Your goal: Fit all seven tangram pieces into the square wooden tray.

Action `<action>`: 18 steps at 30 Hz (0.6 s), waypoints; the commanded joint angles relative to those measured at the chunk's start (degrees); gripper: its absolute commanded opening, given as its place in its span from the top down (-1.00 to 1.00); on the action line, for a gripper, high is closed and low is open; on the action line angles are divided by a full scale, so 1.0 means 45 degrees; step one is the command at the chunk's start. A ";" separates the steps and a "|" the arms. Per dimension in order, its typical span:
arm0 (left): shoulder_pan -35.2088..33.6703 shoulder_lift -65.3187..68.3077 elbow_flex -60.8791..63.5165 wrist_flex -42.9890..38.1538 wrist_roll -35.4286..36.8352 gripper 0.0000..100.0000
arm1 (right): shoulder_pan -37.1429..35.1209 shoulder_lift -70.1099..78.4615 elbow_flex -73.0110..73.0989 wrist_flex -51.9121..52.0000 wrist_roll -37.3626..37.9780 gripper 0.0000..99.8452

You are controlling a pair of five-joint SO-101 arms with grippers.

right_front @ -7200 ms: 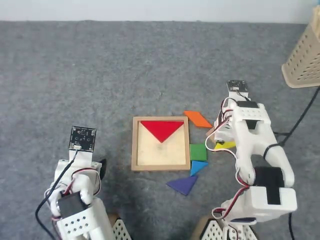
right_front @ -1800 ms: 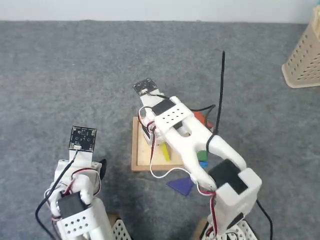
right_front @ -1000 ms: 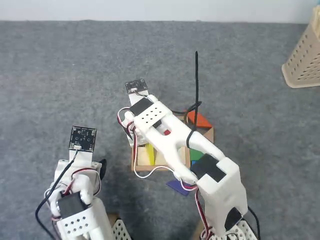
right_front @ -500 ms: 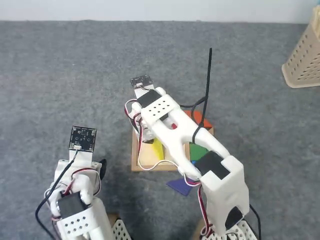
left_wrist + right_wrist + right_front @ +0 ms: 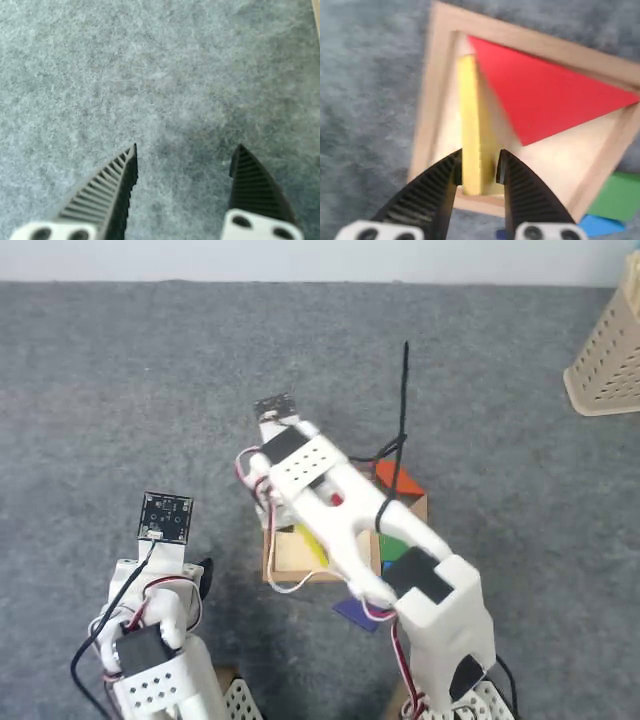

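Within right tool [image 5: 479, 159], yellow piece [image 5: 469, 102].

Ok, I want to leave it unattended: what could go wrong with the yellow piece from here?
The right gripper holds the yellow piece on edge over the wooden tray, so on release it may end up leaning instead of lying flat. It is close beside the red triangle; tipping that way, it could land on or nudge it.
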 commanded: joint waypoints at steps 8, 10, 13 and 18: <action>0.0000 -0.0195 -0.0107 0.0059 -0.0137 0.44 | -0.0479 -0.0166 -0.1485 0.0264 -0.1739 0.76; 0.0000 -0.0195 -0.0107 0.0059 -0.0137 0.44 | -0.0303 -0.0127 -0.1524 0.0264 -0.1739 0.79; 0.0000 -0.0195 -0.0107 0.0059 -0.0137 0.44 | 0.0303 -0.0127 -0.1504 0.0264 -0.1719 0.81; -0.0020 -0.0195 -0.0107 0.0059 -0.0137 0.44 | 0.0850 -0.0127 -0.1524 0.0147 -0.1407 0.91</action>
